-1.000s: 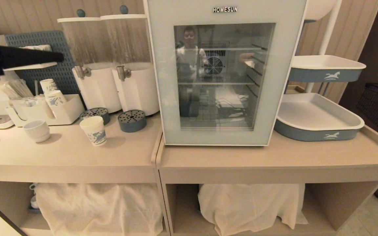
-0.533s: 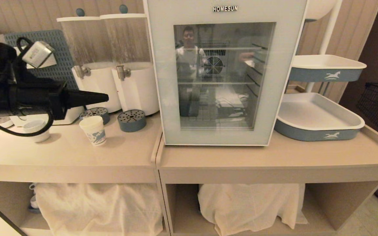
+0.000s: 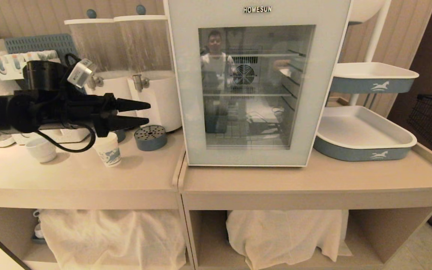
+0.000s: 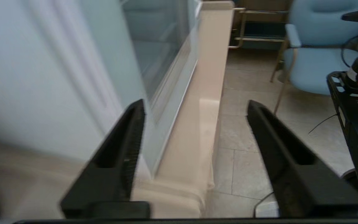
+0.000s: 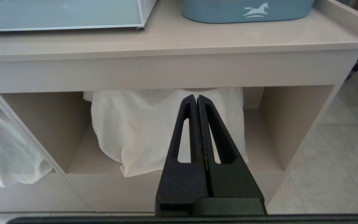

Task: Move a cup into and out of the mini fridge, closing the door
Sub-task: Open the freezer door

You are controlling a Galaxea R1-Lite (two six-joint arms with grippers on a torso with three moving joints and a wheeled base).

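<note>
A: Progress? Fridge sits on the counter, door closed flat, nothing opened yet. Looks like the very start.

B: Agreed. Through the glass I see wire shelves and a small round fan, no cup inside as far as reflections let me tell, the pane mirrors the room a lot.

A: Cup location: on the counter to the left of the fridge, upright, apart from it, just in front of the dark perforated drip tray. Nobody holds it.

B: Left gripper hangs level above that cup, tips aimed at the fridge's left edge, jaws parted, nothing between them. Left wrist view shows the door edge just ahead of the gap.

A: Right gripper?

B: Parked low, facing the shelf under the counter with the white cloth; jaws pressed together, empty.

A: So left to do: open door, cup in, cup out, close door. All of it.

B: Materials quick: cup is paper, white with blue print, stacked-looking rim, light and crushable. Door is a smooth pale frame with a big glass pane, no handle visible. Counter is matte beige laminate. Ceramic mug further left, not the target.
</note>
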